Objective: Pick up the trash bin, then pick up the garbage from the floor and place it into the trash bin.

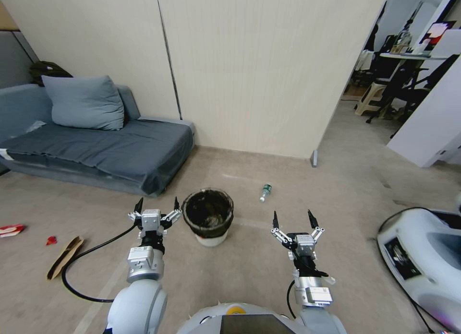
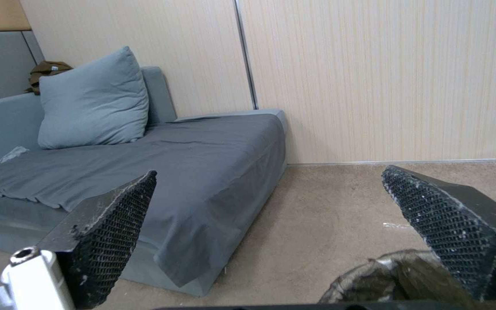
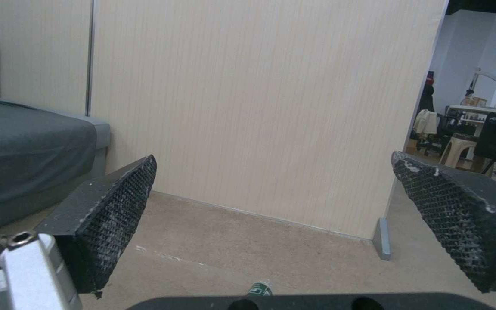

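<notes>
Far out to the side of the left gripper [image 1: 156, 205], on the floor [image 1: 230, 271], lie a red-and-white wrapper [image 1: 11, 230], a small red scrap [image 1: 51, 240] and a flattened brown cardboard piece [image 1: 64, 257] — all well apart from either arm, past the black cable [image 1: 86, 252] that curls beside the left arm.

The left gripper hovers with its fingers spread wide, nothing between them. The trash bin [image 1: 208, 216] stands upright on the floor just beside it, toward the robot's right and a little lower; in the left wrist view the bag-lined rim [image 2: 374, 280] sits just under the inner finger [image 2: 449, 232], so the bin's near wall is off to one side of the gap rather than centred in it. Judging from this, a grasp on the rim calls for a small shift rightward and down — and the left arm is clearly the nearer one.

The right gripper [image 1: 293, 220] hovers on the bin's other side, also spread and empty, farther from the rim than the left. Ahead of it, beyond its fingertips, a small plastic bottle [image 1: 265, 192] lies on the floor, its long axis pointing roughly away from the robot; its green-labelled end [image 3: 259, 290] peeks in low in the right wrist view. The bottle is nearer the right arm.
</notes>
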